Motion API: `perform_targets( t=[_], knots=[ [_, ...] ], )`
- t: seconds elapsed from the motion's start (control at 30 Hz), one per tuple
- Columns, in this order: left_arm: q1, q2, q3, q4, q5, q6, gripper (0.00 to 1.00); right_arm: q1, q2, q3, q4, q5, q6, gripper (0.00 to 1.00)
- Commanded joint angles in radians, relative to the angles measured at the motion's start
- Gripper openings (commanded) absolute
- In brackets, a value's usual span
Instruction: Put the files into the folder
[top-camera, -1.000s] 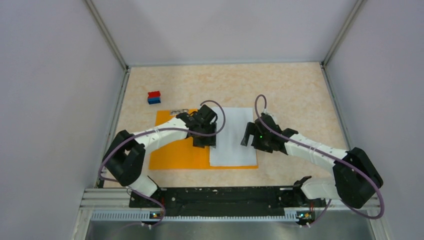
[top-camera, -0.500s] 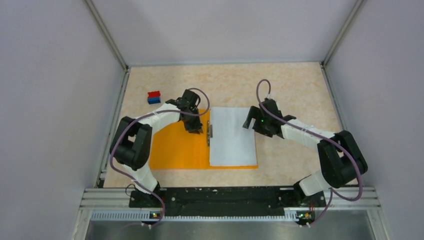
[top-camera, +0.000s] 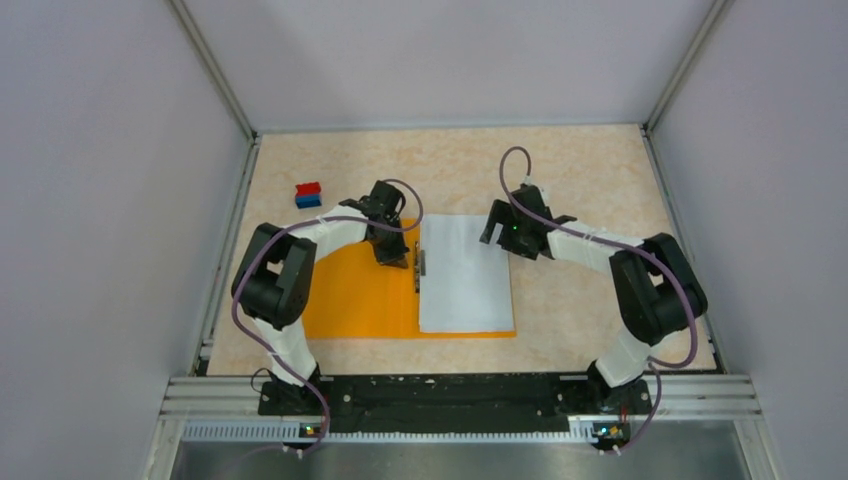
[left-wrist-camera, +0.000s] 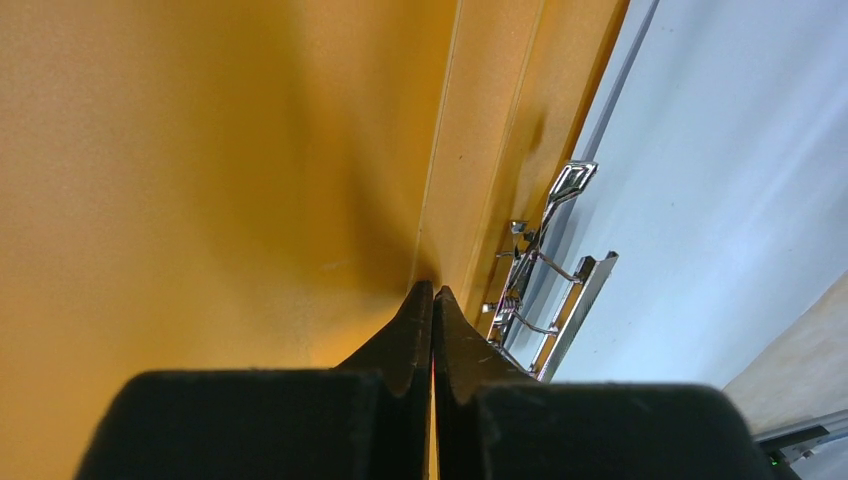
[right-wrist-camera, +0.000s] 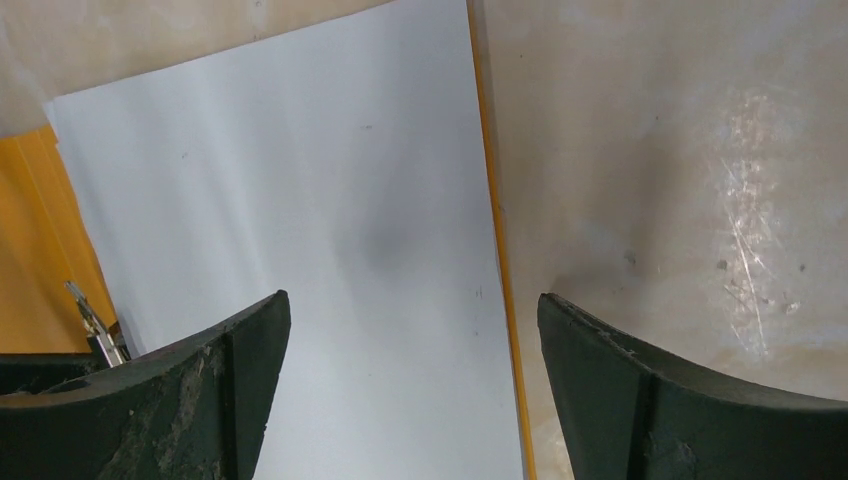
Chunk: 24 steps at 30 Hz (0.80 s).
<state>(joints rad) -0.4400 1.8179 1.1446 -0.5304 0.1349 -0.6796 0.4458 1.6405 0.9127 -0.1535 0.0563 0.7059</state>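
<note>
The orange folder (top-camera: 355, 300) lies open on the table, its left cover bare. The white files (top-camera: 465, 285) rest on its right half, beside the metal clip (top-camera: 420, 265) at the spine. My left gripper (top-camera: 390, 255) is shut, its tips down on the fold line of the folder (left-wrist-camera: 200, 200) just left of the clip (left-wrist-camera: 545, 290); I see nothing held between the fingers. My right gripper (top-camera: 497, 232) hangs open over the far right corner of the files (right-wrist-camera: 300, 180), straddling the folder's thin orange right edge (right-wrist-camera: 495, 250).
A small red-and-blue block (top-camera: 308, 194) stands on the table at the far left, close behind the left arm. Grey walls enclose the beige tabletop (top-camera: 590, 180) on three sides. The arm bases sit on a black rail (top-camera: 440, 395) at the near edge.
The left gripper moved from the clip up and left along the spine and closed. The right gripper drifted toward the far edge of the files, still open.
</note>
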Motion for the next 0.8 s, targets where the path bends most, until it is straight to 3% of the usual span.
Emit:
perform_targets(
  t=[0.0, 0.77],
  knots=[
    [0.002, 0.018, 0.022, 0.031, -0.007, -0.004, 0.00, -0.008, 0.061, 0.068, 0.043, 0.022, -0.022, 0.92],
    [-0.005, 0.046, 0.027, 0.040, 0.008, -0.008, 0.00, 0.063, 0.117, 0.160, -0.008, 0.051, -0.031, 0.91]
  ],
)
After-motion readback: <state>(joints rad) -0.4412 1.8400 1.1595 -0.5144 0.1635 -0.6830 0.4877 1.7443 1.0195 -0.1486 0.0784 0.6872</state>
